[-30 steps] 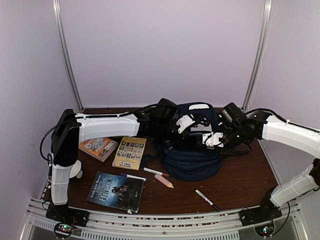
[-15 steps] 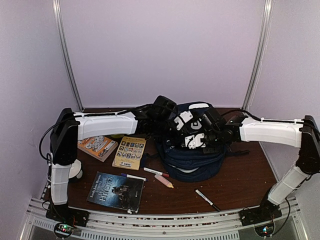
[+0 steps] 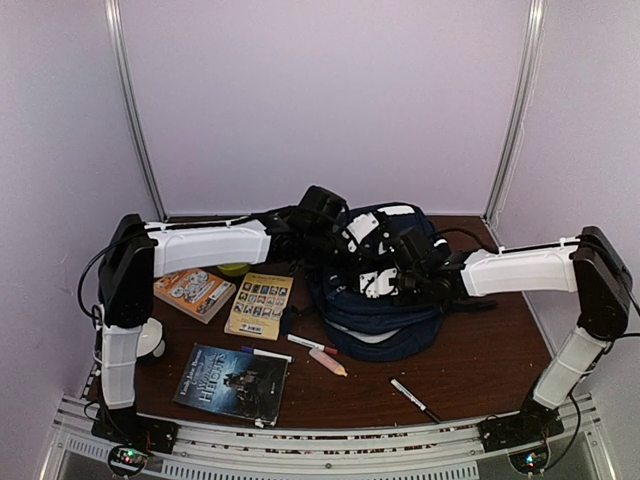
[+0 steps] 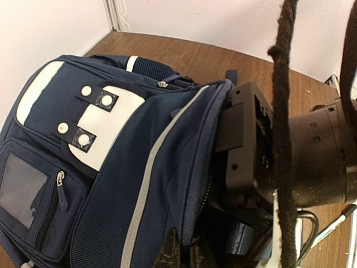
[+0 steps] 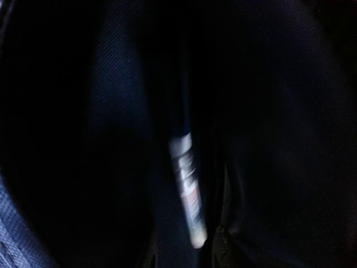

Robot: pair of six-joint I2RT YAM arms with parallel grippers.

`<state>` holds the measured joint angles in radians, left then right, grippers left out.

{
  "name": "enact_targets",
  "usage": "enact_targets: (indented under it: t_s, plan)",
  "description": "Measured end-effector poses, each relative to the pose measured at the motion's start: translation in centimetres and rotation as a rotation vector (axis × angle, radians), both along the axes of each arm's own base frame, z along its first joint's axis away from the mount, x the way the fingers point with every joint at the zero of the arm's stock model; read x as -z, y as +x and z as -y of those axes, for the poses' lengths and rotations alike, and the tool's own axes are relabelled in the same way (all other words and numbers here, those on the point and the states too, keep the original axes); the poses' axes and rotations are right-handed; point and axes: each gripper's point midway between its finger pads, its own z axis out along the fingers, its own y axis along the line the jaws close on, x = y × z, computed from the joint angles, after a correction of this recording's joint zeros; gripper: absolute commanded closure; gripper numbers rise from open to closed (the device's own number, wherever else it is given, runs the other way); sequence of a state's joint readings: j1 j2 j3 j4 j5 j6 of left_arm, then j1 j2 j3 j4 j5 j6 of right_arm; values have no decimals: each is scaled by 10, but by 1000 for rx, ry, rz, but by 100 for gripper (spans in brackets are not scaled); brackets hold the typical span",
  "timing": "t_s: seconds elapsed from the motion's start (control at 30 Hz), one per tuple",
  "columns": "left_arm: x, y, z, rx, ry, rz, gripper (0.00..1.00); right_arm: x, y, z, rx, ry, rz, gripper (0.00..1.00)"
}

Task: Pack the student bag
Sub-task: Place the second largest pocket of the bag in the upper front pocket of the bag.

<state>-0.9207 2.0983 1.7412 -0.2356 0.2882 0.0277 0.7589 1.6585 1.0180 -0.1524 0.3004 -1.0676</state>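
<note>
The student bag (image 3: 385, 320) is a navy backpack with white patches, lying mid-table. In the left wrist view its front (image 4: 111, 167) shows a white stripe and zipped pockets. My left gripper (image 3: 350, 258) is shut on the fabric edge of the bag's main opening (image 4: 184, 251) and holds it up. My right gripper (image 3: 365, 284) is down inside that opening; its black wrist (image 4: 251, 139) fills the gap. In the dark right wrist view a white marker (image 5: 187, 187) lies blurred between my right gripper's (image 5: 184, 251) faint fingers, which stand apart.
An orange book (image 3: 195, 292), a yellow book (image 3: 260, 305) and a dark book (image 3: 232, 383) lie left of the bag. Loose markers (image 3: 312, 345) (image 3: 328, 362) and a black pen (image 3: 413, 397) lie in front of it. A green object (image 3: 234, 269) sits behind the books.
My right gripper has moved left from above the bag's right side and gone down into the opening. My left gripper has kept its hold and shifted slightly back.
</note>
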Motion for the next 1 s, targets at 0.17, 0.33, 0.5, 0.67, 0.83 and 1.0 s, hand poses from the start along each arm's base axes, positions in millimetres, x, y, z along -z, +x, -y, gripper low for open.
enact_targets:
  t_s: [0.17,0.33,0.5,0.67,0.83,1.0]
  plan:
    - [-13,-2,3,3,-31,12,100,-15,-8,6,5,41,20,59]
    - [-17,-2,3,-3,-44,5,100,-44,-28,19,29,130,16,57]
    - [-11,-4,2,-7,-41,-14,100,-63,-60,26,20,250,-71,56]
    - [-8,-4,4,-9,-49,-27,100,-51,-107,33,-20,310,-254,58]
    - [1,-6,4,-10,-49,-45,99,-15,-157,41,-56,273,-479,62]
    - [8,-7,5,-12,-49,-63,99,34,-207,45,-85,139,-701,55]
